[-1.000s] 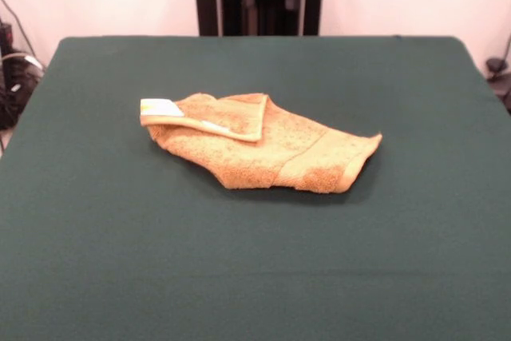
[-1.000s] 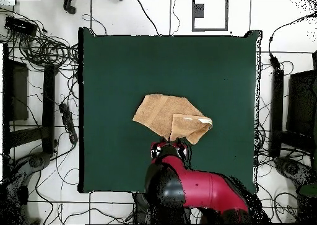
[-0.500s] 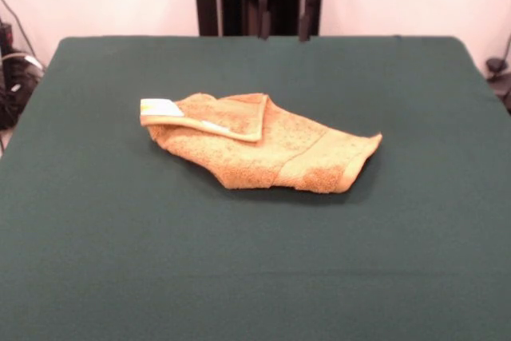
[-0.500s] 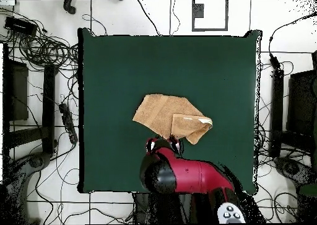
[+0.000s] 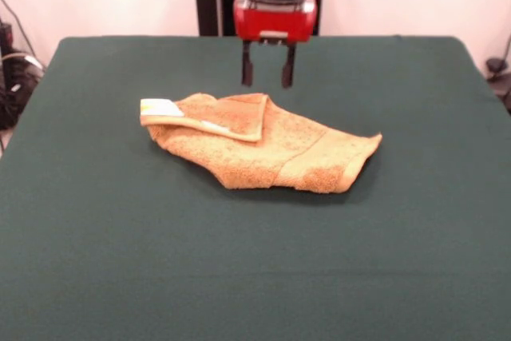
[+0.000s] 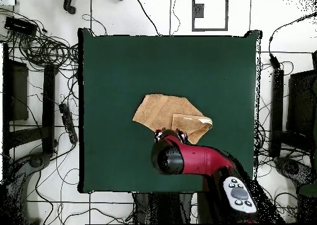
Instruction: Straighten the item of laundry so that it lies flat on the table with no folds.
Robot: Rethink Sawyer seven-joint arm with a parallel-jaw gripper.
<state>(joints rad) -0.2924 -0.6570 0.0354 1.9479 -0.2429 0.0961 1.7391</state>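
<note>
The item of laundry is an orange-tan towel lying crumpled at the middle of the dark green table. One corner with a white label is folded back over the rest, and a smoother band crosses the right end. In the overhead view the towel shows the same folded flap at its right. My gripper hangs open above the towel's far edge, its two dark fingers apart with nothing between them. From above, the gripper sits at the towel's lower edge, mostly hidden by the red arm.
Cables and dark equipment lie on the floor around the table. A dark object with cables stands off the left edge of the table in the front view. The red arm covers the table's lower middle from above.
The gripper has come down and forward from the top edge to hang over the towel's far edge. The towel has not moved.
</note>
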